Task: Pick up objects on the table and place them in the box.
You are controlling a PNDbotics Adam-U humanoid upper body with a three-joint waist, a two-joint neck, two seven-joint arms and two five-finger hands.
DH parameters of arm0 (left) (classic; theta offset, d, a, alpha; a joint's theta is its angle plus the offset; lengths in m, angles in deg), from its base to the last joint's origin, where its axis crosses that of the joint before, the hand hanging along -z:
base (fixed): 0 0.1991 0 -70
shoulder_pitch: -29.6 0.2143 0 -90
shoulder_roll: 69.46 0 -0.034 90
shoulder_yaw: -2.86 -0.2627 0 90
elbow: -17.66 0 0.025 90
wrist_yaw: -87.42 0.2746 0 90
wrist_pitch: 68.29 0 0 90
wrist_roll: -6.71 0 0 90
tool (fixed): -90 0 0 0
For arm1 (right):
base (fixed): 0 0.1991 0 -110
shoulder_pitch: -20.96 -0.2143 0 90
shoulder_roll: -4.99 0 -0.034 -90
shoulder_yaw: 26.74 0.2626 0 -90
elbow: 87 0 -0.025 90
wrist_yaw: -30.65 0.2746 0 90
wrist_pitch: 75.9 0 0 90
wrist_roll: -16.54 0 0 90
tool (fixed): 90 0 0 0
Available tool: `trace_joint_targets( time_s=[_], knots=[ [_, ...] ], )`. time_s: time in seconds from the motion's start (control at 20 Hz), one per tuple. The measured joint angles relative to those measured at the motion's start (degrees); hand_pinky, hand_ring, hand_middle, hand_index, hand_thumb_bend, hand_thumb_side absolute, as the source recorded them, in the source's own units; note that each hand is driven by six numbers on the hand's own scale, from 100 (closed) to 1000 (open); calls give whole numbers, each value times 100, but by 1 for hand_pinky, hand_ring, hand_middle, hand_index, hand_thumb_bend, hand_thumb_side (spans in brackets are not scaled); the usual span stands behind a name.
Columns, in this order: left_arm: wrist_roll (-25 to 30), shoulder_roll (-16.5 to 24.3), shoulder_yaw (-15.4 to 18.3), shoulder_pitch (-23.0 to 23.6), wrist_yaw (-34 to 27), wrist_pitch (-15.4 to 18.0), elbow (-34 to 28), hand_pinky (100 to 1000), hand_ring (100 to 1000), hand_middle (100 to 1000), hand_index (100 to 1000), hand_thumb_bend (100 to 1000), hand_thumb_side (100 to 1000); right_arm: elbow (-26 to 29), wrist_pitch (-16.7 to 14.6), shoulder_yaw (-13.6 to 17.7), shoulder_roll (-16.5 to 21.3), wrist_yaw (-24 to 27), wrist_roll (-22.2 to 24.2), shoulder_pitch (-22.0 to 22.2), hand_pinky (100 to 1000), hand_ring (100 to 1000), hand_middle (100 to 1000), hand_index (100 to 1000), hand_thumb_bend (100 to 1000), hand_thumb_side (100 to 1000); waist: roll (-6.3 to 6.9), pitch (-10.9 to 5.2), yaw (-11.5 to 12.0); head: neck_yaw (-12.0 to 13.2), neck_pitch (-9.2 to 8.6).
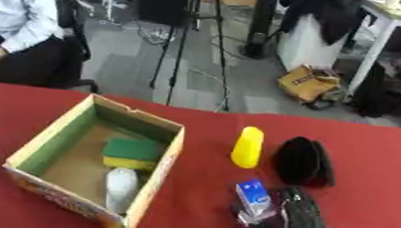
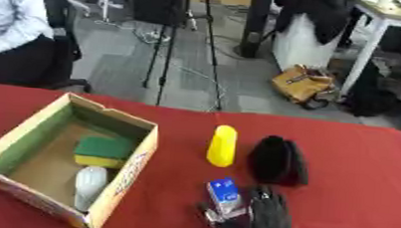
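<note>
- My right hand (image 2: 270, 221) is down at the near edge of the red counter (image 2: 358, 160), coming in from the lower right, back of the hand up.
- My fingers (image 2: 267, 200) reach forward, and a small blue and white carton (image 2: 225, 192) stands right against their left side. The thumb side seems to be on the carton, but I can't tell for sure whether I'm pinching it or just touching it.
- Just beyond my fingertips sits a black rounded object (image 2: 275, 160), dark and pouch-like; I can't make out more than that.
- To its left, just beside it, a yellow oblong thing (image 2: 222, 146) stands upside down on the cloth.
- Further left is the open cardboard box (image 1: 156, 178), set at an angle on the counter, well apart from my hand.
- Inside the box there's a green and yellow sponge (image 1: 133, 153) near the right wall, and a pale white rounded item (image 1: 121, 188) lying just in front of it, touching or nearly touching.
- So two things are in the box, and three are out on the counter near my right hand.
- Only a bit of my left hand shows, at the left edge of the left eye view.
</note>
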Motion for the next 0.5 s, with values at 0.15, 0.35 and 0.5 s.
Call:
trace_joint_targets(
  time_s=[0.15, 0.35, 0.5],
  knots=[
    [9, -1, 0, 0, -14, -8, 0, 983, 927, 926, 844, 100, 894, -17, 0, -2, 4, -4, -1, -5, 1000, 1000, 852, 905, 764, 1000, 0, 4, -4, -2, 0],
    [25, -2, 0, 0, -34, -21, 0, 983, 927, 927, 844, 100, 894, -21, -14, -15, 7, -23, -15, -8, 1000, 1000, 833, 878, 743, 985, 0, 4, -7, -5, 0],
    [32, -7, -1, -1, -38, -19, 0, 984, 927, 927, 845, 100, 894, -22, -27, -34, 9, -57, -38, -9, 997, 1000, 811, 853, 730, 944, 0, 4, -7, -9, -1]
  ],
)
